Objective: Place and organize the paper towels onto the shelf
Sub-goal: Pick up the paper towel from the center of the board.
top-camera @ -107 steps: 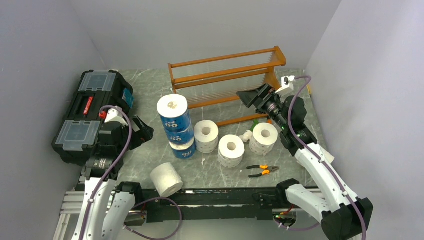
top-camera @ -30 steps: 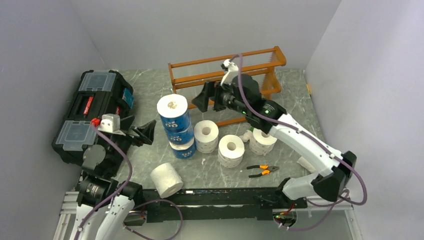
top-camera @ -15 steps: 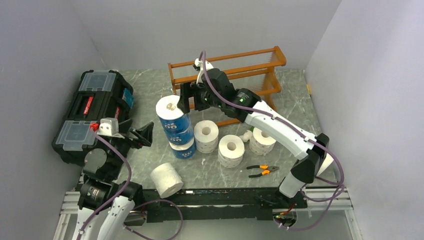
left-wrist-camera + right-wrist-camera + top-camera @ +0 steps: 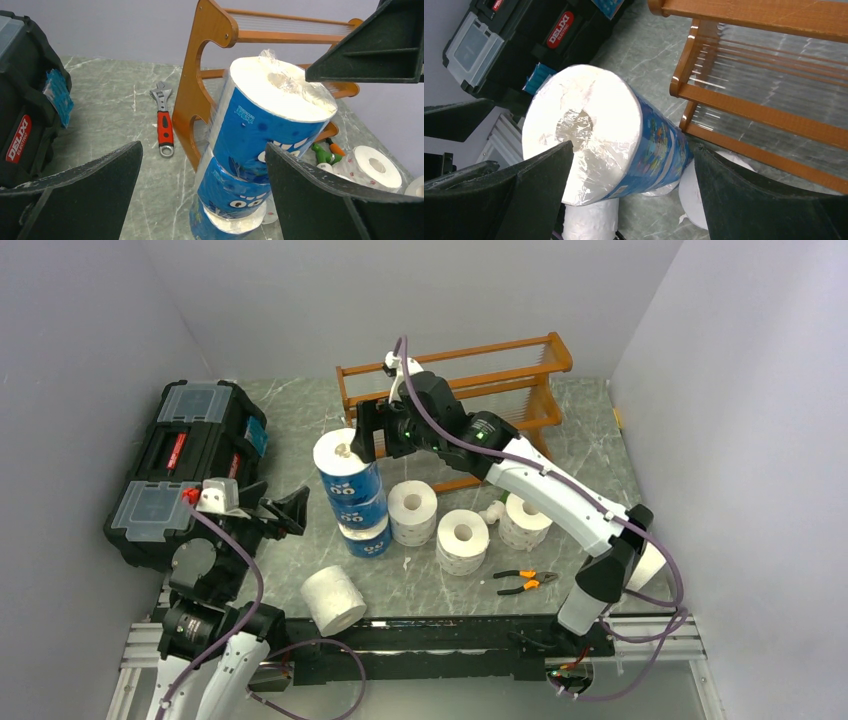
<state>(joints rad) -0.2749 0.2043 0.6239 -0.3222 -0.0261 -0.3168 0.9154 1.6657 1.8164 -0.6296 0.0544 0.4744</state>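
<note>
The right gripper point(image 4: 362, 433) is spread wide at the top roll point(image 4: 599, 130) of the blue stack point(image 4: 352, 498), with one finger over its top and the other beside it. Whether the wrapper is touched cannot be told. Three blue rolls are piled upright in that stack, which is set on the table point(image 4: 590, 455) just in front of the shelf's point(image 4: 460, 390) left end. No roll is seen on the shelf. Three white rolls point(image 4: 463, 538) are stood on end to the right of the stack, and a fourth point(image 4: 333, 598) is laid on its side near the front edge. The left gripper point(image 4: 285, 510) is held wide and empty, left of the stack and beside the toolbox point(image 4: 190, 455). Pliers point(image 4: 525, 582) are laid near the white rolls, and a wrench point(image 4: 164, 120) by the shelf's left post.
</note>
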